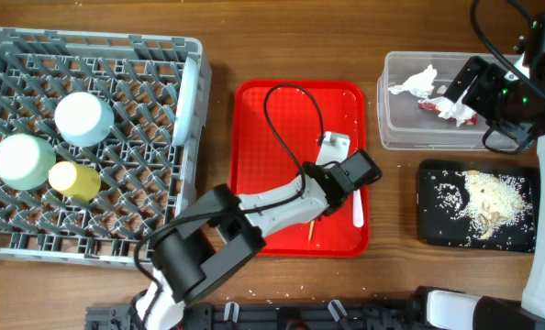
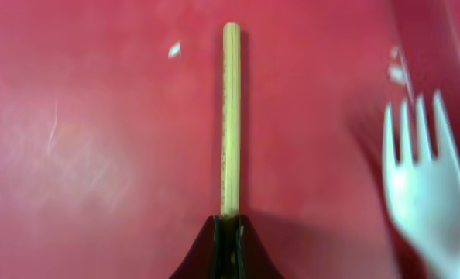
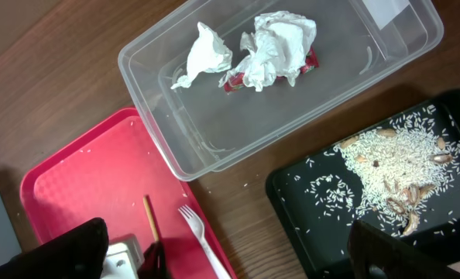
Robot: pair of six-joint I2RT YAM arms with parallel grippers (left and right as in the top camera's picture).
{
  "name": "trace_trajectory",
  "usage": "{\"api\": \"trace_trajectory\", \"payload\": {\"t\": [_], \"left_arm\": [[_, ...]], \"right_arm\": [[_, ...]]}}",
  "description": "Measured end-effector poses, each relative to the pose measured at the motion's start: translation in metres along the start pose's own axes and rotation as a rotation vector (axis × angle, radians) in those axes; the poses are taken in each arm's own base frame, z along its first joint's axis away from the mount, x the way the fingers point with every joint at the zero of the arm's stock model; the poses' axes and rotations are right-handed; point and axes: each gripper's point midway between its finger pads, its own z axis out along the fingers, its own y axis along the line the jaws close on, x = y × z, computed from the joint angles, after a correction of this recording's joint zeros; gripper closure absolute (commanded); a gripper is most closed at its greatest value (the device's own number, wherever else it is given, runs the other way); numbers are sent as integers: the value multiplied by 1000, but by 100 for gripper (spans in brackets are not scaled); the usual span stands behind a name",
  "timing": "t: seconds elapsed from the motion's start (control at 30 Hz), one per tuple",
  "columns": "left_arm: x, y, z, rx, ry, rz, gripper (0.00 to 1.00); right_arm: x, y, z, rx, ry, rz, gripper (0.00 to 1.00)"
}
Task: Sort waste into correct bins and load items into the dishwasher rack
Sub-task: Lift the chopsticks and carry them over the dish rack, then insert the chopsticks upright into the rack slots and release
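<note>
A thin wooden chopstick lies on the red serving tray, and my left gripper is shut on its middle. In the overhead view the left gripper sits low on the tray, with the chopstick poking out toward the front edge. The white plastic fork lies just right of it. My right gripper stands open and empty, hovering by the clear tub, which holds crumpled tissues and a red wrapper. Rice scraps cover the black tray.
The grey dishwasher rack fills the left side. It holds a pale blue plate on edge, a white bowl, a mint-green bowl and a yellow cup. A few crumbs dot the serving tray.
</note>
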Motion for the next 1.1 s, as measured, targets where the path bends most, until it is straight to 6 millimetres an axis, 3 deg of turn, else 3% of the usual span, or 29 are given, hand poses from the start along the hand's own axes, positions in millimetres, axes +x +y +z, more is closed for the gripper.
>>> {"api": "trace_trajectory", "payload": {"t": [0.1, 0.2, 0.27, 0.33, 0.4, 0.43, 0.47, 0.57, 0.6, 0.63, 0.7, 0.8, 0.9, 1.0, 1.1], "left_arm": [[8, 6, -21, 24, 53, 13, 96], [-5, 15, -63, 77, 68, 17, 96], [-12, 37, -92, 84, 85, 20, 96], [-26, 68, -121, 80, 75, -22, 96], [-40, 112, -150, 59, 52, -84, 96], [-56, 141, -172, 68, -9, -140, 96], [-66, 156, -186, 76, -54, -168, 96], [-89, 227, -237, 81, -217, -243, 96], [-93, 260, -249, 31, -271, -259, 96], [-95, 280, -255, -2, -296, -261, 96], [-101, 314, -252, -26, -315, -202, 96], [-106, 335, -230, 43, -293, -149, 96], [-108, 360, -179, 103, -229, -134, 96], [-89, 365, -120, 173, -91, -141, 96], [-74, 364, -89, 214, -7, -153, 93]], "right_arm": [[0, 0, 0, 0, 0, 0, 0], [0, 0, 0, 0, 1, 0, 0], [0, 0, 0, 0, -1, 0, 0], [0, 0, 0, 0, -1, 0, 0], [0, 0, 0, 0, 0, 0, 0], [0, 0, 0, 0, 0, 0, 0], [0, 0, 0, 0, 0, 0, 0], [0, 0, 0, 0, 0, 0, 0], [0, 0, 0, 0, 0, 0, 0], [0, 0, 0, 0, -1, 0, 0], [0, 0, 0, 0, 0, 0, 0], [0, 0, 0, 0, 0, 0, 0], [-1, 0, 0, -1, -2, 0, 0], [0, 0, 0, 0, 0, 0, 0], [0, 0, 0, 0, -1, 0, 0]]}}
